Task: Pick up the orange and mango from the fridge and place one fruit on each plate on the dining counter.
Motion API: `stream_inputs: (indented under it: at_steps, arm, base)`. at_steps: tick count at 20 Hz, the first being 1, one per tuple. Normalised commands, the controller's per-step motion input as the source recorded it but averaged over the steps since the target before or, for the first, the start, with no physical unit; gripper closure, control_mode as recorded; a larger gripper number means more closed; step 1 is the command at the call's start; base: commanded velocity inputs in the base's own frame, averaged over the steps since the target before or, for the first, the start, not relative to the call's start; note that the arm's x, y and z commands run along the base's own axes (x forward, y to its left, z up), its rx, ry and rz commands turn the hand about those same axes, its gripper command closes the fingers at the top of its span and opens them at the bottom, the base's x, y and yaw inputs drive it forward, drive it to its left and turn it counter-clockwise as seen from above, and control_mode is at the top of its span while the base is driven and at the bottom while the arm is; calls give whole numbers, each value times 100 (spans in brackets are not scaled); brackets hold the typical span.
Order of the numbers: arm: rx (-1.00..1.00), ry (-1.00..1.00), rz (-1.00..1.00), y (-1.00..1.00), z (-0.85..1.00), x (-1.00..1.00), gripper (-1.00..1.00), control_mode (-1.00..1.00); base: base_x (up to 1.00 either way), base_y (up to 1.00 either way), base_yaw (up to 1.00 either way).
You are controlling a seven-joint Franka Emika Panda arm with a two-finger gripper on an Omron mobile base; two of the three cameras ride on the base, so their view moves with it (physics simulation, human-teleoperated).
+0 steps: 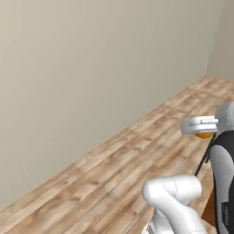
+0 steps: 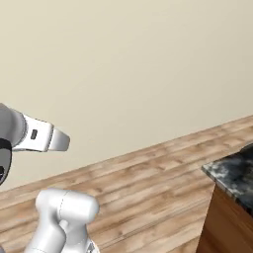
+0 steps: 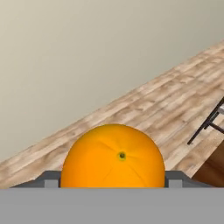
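My gripper [image 3: 113,178] is shut on the orange [image 3: 113,153], a smooth bright-orange ball sitting between the two fingertips [image 3: 50,179]. In the left base view a sliver of the orange [image 1: 203,135] peeks out under the white hand, held high over the wooden floor. A corner of the dining counter [image 2: 230,173], black-and-white marbled on a brown wooden base, comes in at the right of the right base view. The mango, the fridge and the plates are out of view.
A plain beige wall [image 1: 91,68] runs across ahead, with wooden plank floor [image 1: 114,169] below it. Thin dark stool legs [image 3: 208,124] stand near the counter's brown base [image 3: 215,168].
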Motion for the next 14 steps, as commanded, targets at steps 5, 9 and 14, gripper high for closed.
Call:
stream_inputs:
  at_steps: [5,9,14]
  arm:
    - [0,0,0,0,0,0,100,100]
    - [0,0,0,0,0,0,100,100]
    - [0,0,0,0,0,0,100,100]
  base:
    - [100,79,-63]
    - [100,85,-62]
    - [100,84,-64]
